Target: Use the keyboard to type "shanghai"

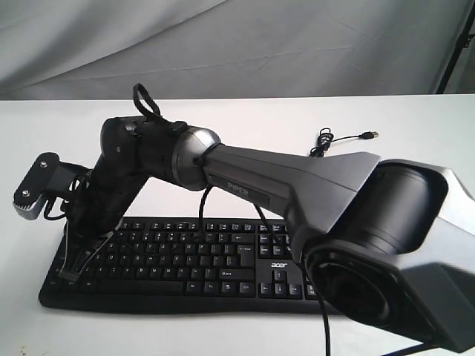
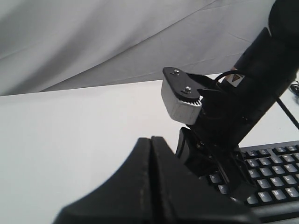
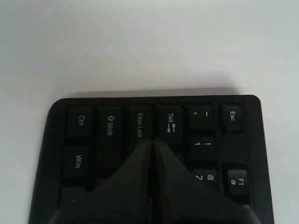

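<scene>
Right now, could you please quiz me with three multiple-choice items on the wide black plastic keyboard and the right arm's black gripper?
1. Over which keys of the wide black plastic keyboard is the right arm's black gripper? A. number pad B. Caps Lock and Tab C. arrow keys
2. Key legend colour? A. red B. yellow C. white
3. That gripper's jaws? A. wide open B. shut, empty C. shut on a cable
1 B: the right wrist view shows its tip at Caps Lock and Tab. 2 C: Esc reads white. 3 B: its fingers meet, nothing between.
</scene>
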`<action>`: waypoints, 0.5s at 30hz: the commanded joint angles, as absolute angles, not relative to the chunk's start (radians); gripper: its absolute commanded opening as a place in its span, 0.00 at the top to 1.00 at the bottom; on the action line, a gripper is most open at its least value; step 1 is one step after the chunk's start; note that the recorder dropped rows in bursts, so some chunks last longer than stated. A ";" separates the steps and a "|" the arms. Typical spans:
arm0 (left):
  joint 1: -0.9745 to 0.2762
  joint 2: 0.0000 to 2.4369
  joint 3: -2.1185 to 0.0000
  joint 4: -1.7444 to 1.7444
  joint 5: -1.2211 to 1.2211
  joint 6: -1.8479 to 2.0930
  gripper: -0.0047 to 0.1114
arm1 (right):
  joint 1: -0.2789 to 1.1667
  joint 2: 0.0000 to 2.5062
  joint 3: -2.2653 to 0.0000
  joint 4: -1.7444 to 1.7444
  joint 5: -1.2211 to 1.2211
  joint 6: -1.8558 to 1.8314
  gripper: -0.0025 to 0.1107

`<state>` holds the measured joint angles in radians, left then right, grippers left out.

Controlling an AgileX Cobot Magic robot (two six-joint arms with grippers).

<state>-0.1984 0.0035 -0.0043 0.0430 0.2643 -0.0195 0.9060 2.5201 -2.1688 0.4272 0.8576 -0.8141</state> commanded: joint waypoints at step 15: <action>-0.202 0.000 0.000 0.044 0.260 -0.022 0.96 | 0.912 2.540 -2.189 0.411 0.882 -0.788 0.98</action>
